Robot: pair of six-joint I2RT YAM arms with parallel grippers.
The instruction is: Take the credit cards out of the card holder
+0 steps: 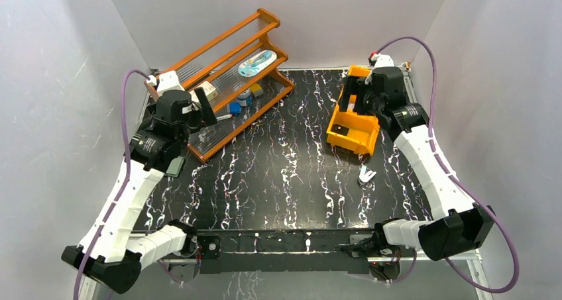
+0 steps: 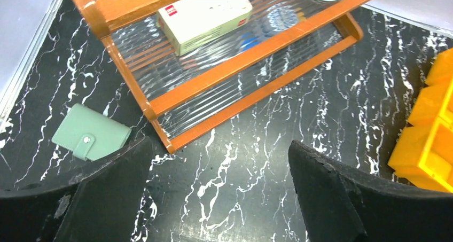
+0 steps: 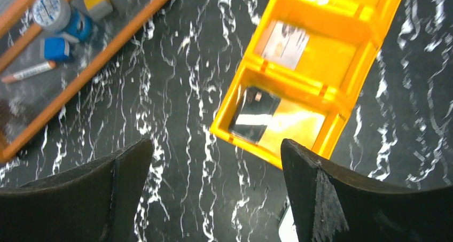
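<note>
The card holder (image 2: pixel 91 132), a pale teal pouch with its snap shut, lies flat on the black marbled table left of the rack's corner; it also shows under my left arm (image 1: pixel 176 167). My left gripper (image 2: pixel 219 146) hangs open just right of it, over bare table. Two credit cards lie in the orange bin (image 3: pixel 267 146): a black one (image 3: pixel 255 114) in the near compartment and a pale tan one (image 3: pixel 286 43) in the middle compartment. My right gripper (image 3: pixel 216 146) is open above the bin, holding nothing.
A tilted wooden rack (image 1: pixel 232 68) with ribbed clear shelves stands at the back left, holding a pale box (image 2: pixel 205 15), a tape roll (image 3: pixel 51 9), small blue items and a marker. A small white object (image 1: pixel 366 175) lies in front of the bin.
</note>
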